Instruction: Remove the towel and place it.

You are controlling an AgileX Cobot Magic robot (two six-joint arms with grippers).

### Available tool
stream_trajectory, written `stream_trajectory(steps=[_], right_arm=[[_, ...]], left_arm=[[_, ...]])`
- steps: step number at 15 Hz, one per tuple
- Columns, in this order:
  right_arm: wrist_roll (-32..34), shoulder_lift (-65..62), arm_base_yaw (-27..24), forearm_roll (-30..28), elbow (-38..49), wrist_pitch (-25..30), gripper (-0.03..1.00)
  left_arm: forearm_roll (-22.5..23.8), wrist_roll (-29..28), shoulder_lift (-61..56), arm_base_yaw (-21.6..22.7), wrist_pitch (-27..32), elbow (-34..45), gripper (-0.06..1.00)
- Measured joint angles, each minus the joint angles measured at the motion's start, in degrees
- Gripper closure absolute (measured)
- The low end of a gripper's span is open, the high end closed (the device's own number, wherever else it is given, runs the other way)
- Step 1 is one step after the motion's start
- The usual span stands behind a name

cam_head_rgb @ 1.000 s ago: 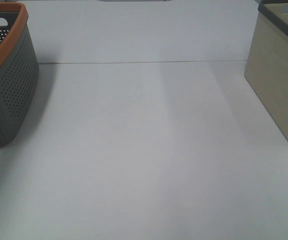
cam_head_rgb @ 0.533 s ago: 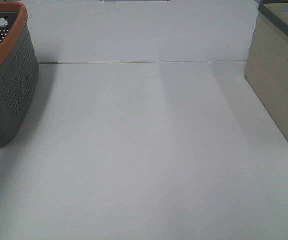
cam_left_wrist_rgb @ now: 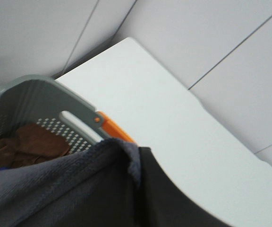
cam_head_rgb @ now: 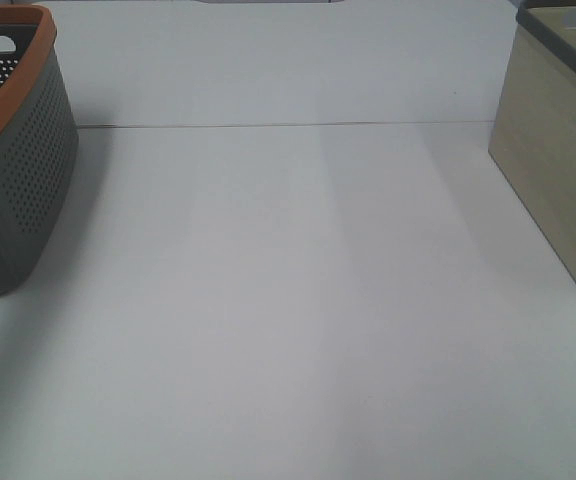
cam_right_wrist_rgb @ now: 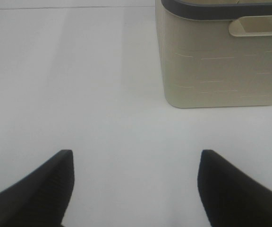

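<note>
Two baskets stand well apart on the white surface (cam_head_rgb: 288, 300) in my high view: a grey basket (cam_head_rgb: 23, 170), perforated and with an orange rim, at the left edge, and a beige basket (cam_head_rgb: 558, 170) with a dark grey rim at the right. Through the left wrist camera I see the towel (cam_left_wrist_rgb: 55, 189), dark charcoal terry, bunched close under the lens and raised above the grey basket's rim. Its folded edge is pressed against the black finger of my left hand (cam_left_wrist_rgb: 143, 198), and that hand is closed tight, gripping the towel. Down inside the grey basket lies a brown cloth (cam_left_wrist_rgb: 37, 144), below the slot of the handle. My right hand (cam_right_wrist_rgb: 135, 184) hangs over bare surface with its two dark fingers spread wide and nothing between them. The beige basket stands a little beyond it.
</note>
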Motion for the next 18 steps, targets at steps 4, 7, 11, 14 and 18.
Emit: stream_trajectory(steps=[4, 7, 11, 14, 18], right_arm=[[0.0, 0.0, 0.0, 0.0, 0.0, 0.0, 0.24], [0.0, 0.0, 0.0, 0.0, 0.0, 0.0, 0.24], [0.0, 0.0, 0.0, 0.0, 0.0, 0.0, 0.24], [0.0, 0.0, 0.0, 0.0, 0.0, 0.0, 0.24], [0.0, 0.0, 0.0, 0.0, 0.0, 0.0, 0.24]], left_arm=[[-0.4, 3.7, -7.6, -4.9, -13.1, 0.0, 0.94], [-0.5, 3.7, -9.6, -7.7, -22.7, -0.1, 0.94], [-1.5, 3.8, -9.6, -10.0, -32.9, -0.7, 0.94], [-1.9, 2.3, -9.6, -12.9, -40.0, -0.7, 0.94], [-0.5, 0.2, -8.8, -18.7, -43.1, -0.7, 0.94]])
